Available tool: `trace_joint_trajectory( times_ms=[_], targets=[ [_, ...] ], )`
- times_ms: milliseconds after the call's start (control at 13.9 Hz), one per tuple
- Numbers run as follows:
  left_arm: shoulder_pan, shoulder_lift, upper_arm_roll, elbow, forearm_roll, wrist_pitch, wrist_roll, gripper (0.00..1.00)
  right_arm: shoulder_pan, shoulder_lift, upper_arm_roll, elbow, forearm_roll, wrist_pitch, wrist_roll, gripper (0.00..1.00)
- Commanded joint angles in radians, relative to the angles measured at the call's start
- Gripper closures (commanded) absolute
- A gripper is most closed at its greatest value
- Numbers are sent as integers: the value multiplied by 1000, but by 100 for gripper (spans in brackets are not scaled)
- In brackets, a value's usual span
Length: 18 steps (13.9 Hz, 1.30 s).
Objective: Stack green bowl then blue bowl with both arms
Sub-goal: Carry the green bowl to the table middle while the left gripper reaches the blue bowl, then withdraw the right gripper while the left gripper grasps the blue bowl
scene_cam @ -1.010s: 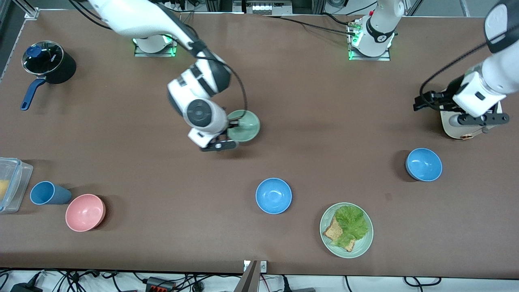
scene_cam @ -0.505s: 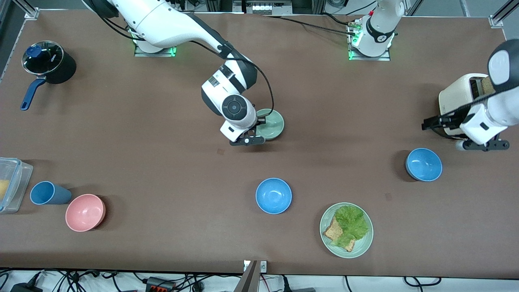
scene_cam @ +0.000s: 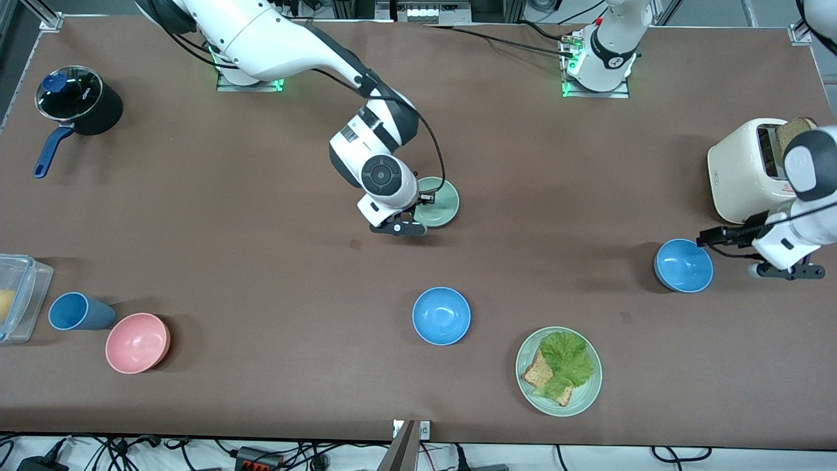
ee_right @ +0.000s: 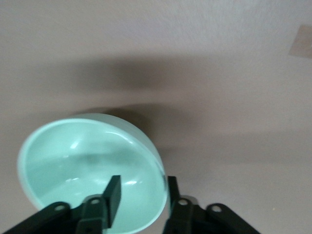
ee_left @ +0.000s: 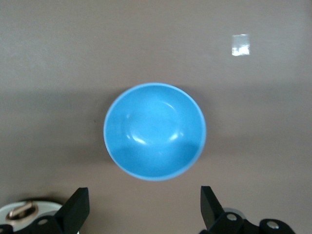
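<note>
Changed since a second ago: right claw [scene_cam: 424,204] has carried the green bowl [scene_cam: 439,201] toward the middle of the surface [scene_cam: 261,275]; left claw [scene_cam: 709,237] has come from the toaster [scene_cam: 745,167] to the blue bowl [scene_cam: 684,265].

Right claw: opening at the green bowl's rim, one finger inside, one outside.

Left claw: spread apart, above the blue bowl's edge, not touching.

Blue bowl: upright on the surface, near the left arm's end.

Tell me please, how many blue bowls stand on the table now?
2. One blue bowl sits mid-table, beside the lettuce plate. The other blue bowl lies toward the left arm's end, near the toaster.
</note>
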<state>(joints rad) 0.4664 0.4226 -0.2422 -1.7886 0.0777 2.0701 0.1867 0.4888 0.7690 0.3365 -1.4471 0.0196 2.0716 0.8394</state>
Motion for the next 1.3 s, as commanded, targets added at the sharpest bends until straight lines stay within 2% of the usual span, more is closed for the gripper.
trace_joint_trajectory(
  times_ms=[0, 216, 361, 649, 938, 1082, 1226],
  targets=[
    [21, 108, -8, 116, 23, -10, 19, 0, -13, -51, -4, 135, -4, -205, 24, 0],
    [26, 185, -8, 155, 120, 42, 8, 0, -80, -109, -11, 253, -33, -358, 18, 0],
    [27, 212, -8, 155, 139, 57, 17, 0, -159, -175, -10, 255, -41, -363, 9, 0],
    [58, 248, -8, 127, 151, 133, 23, 2, -284, -246, -10, 254, -43, -384, -55, 0],
    [61, 237, -8, 55, 149, 159, 22, 11, -400, -281, -13, 254, -43, -413, -51, 0],
    [78, 234, -17, 37, 149, 159, 22, 19, -404, -330, -94, 234, -43, -412, -129, 0],
    [81, 223, -20, 18, 146, 159, 17, 34, -452, -381, -134, 170, -41, -406, -352, 0]
  ],
)
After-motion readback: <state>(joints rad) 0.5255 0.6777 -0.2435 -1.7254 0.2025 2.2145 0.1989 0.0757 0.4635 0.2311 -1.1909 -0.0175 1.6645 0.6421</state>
